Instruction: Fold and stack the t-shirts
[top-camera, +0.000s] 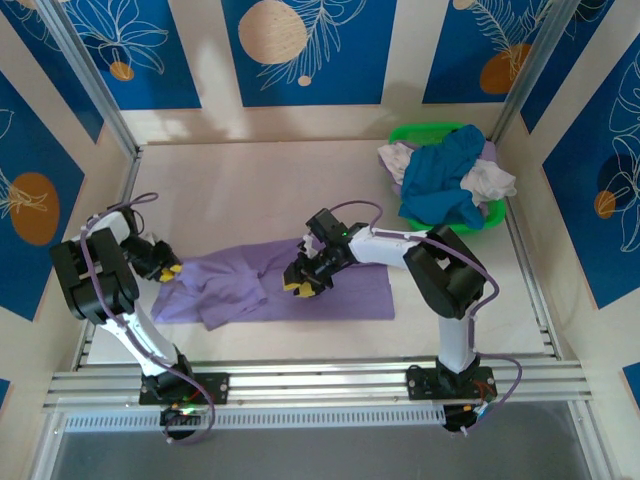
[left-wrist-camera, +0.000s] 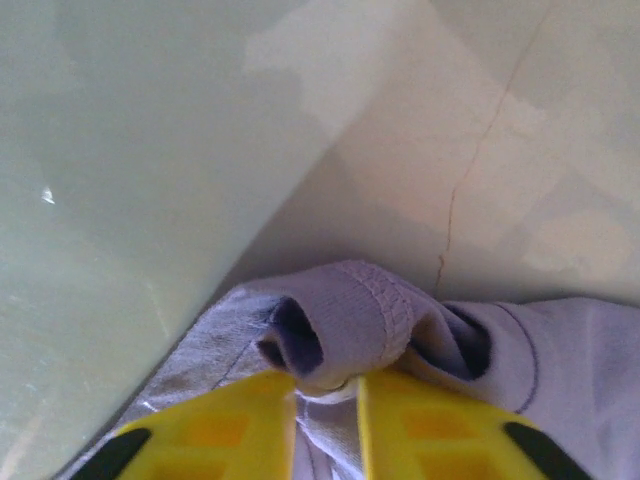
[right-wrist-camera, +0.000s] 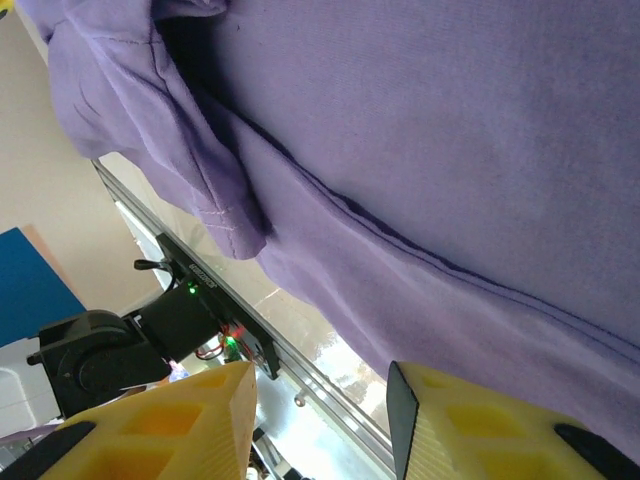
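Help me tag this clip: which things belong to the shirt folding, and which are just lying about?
Job: purple shirt, pinched by the left gripper; teal shirt; white shirts.
Lying about: green basket holding those; blue wall panels.

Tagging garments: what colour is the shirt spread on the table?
Lavender-purple. The shirt shows best in the top external view.

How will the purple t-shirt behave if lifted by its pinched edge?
Probably floppy: the purple t-shirt bunches into soft folds at the left gripper. Likely light, sagging and trailing rather than holding shape, given its thin, creased cloth.
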